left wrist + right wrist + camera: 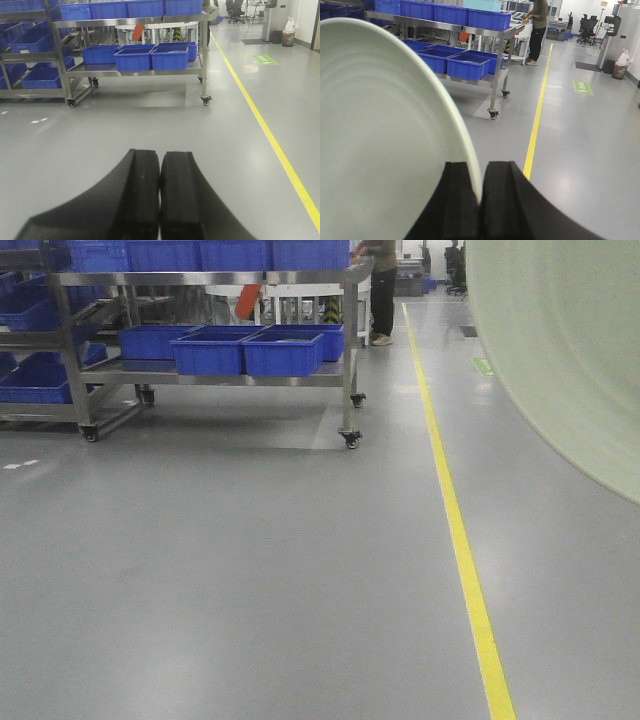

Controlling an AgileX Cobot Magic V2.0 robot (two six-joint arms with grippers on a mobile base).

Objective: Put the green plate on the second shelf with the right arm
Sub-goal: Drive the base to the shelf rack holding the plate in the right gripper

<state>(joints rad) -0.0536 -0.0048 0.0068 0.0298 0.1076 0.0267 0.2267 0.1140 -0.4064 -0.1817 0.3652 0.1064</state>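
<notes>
The green plate (385, 130) fills the left of the right wrist view, pale sage with faint rings, held on edge. My right gripper (480, 172) is shut on its rim, which runs between the two black fingers. In the front view the same green plate (560, 340) covers the upper right corner; the right arm itself stays out of that view. My left gripper (160, 162) is shut with nothing in it, its pads pressed together above bare grey floor. Which level counts as the second shelf cannot be told from here.
A wheeled steel rack (352, 350) with several blue bins (283, 352) stands ahead at left, also in the left wrist view as the rack (204, 60). A yellow floor line (455, 520) runs forward. A person (539, 30) stands beyond the rack.
</notes>
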